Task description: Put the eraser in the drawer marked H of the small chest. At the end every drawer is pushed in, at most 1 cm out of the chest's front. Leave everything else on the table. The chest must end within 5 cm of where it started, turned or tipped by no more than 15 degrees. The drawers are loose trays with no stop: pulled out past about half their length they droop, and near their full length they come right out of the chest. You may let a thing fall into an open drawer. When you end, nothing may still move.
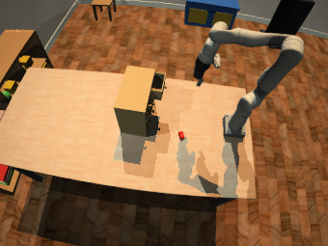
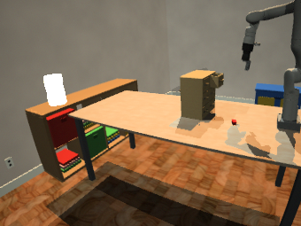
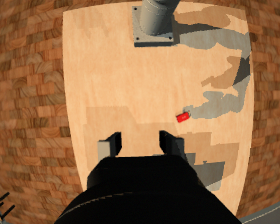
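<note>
Black two-finger gripper (image 1: 199, 82) (image 2: 247, 66) (image 3: 140, 139) open, empty | small red block eraser (image 1: 181, 135) (image 2: 234, 121) (image 3: 183, 117) on table, overhead four o'clock from tan box-shaped chest (image 1: 135, 87) (image 2: 191, 96) | one upper drawer (image 1: 158, 89) (image 2: 218, 80) out, letter unreadable | arm moving, closing left

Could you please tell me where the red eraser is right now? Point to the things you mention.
In the top view, the red eraser (image 1: 181, 135) (image 2: 234, 121) (image 3: 183, 117) lies on the table between the chest (image 1: 135, 87) (image 2: 191, 96) and the arm's base (image 1: 227, 134) (image 2: 281, 125) (image 3: 137, 42).

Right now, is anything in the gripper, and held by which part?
Nothing is held; the gripper is open.
</note>
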### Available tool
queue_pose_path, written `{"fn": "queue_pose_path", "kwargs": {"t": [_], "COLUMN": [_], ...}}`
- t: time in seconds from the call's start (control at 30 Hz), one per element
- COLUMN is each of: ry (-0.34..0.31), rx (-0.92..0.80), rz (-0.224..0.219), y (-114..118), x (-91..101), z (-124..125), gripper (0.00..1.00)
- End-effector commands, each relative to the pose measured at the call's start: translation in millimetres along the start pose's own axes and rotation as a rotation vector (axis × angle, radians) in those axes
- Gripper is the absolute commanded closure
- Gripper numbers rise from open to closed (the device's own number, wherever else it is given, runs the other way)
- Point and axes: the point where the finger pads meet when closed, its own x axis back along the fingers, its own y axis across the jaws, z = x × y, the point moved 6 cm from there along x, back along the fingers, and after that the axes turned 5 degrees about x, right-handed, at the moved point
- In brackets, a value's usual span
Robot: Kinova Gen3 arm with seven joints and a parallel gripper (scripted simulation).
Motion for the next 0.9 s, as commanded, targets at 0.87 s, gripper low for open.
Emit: {"fn": "queue_pose_path", "kwargs": {"t": [0.87], "ry": [-0.501], "rx": [-0.002], "rz": [0.057], "y": [-1], "x": [-75.6], "z": [0], "gripper": [0.00]}}
